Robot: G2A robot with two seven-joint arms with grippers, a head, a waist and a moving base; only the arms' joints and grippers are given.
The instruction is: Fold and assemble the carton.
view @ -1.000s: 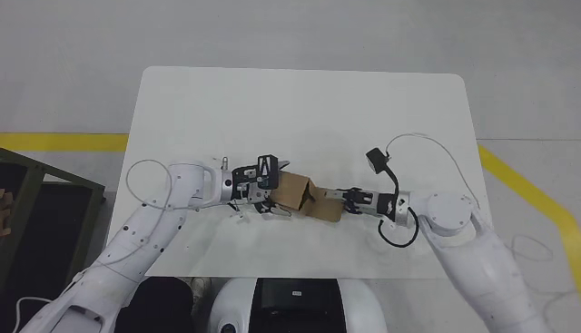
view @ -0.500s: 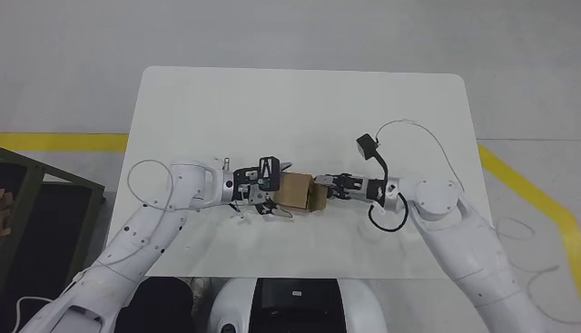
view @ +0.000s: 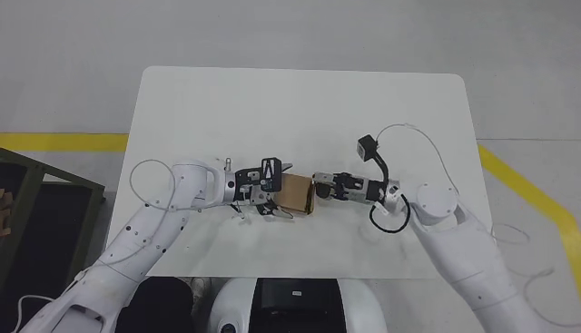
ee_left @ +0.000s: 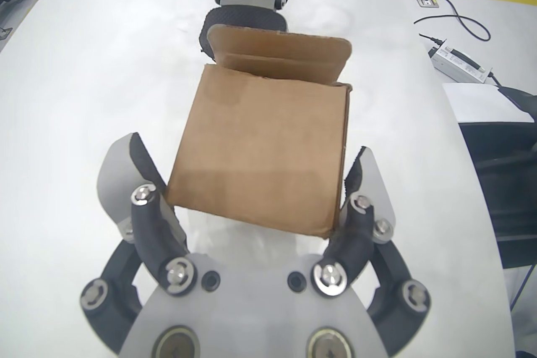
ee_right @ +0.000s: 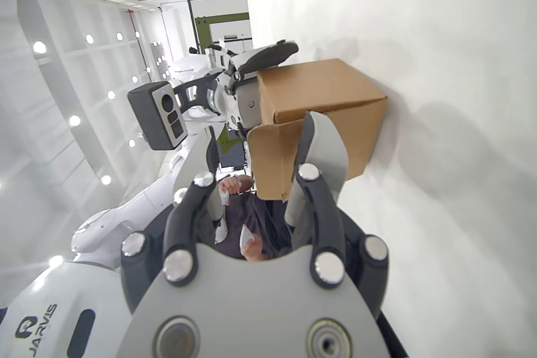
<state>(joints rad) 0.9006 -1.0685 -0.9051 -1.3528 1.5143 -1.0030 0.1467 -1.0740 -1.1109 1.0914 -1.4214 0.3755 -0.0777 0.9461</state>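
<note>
Left gripper was open around one end of the carton, one finger at each side wall, close to the corners. Right gripper was spread, one finger laid flat against the outside of the end flap and the other standing clear of it. Carton lay on its side on the worktop, about midway across and towards the robot's edge, between the two grippers. It was plain brown board without print, its body squared into a box. The flap at the end away from the left gripper had rounded corners and a crease near its free edge, and stood ajar rather than tucked in. The carton was judged light and empty, with a matt surface that pads should hold well. Panels were probably stiff along their length yet easily crushed or skewed by a hard squeeze at mid-wall, so the best hold was likely at the folded corners, and the flap was best pushed near its crease
</note>
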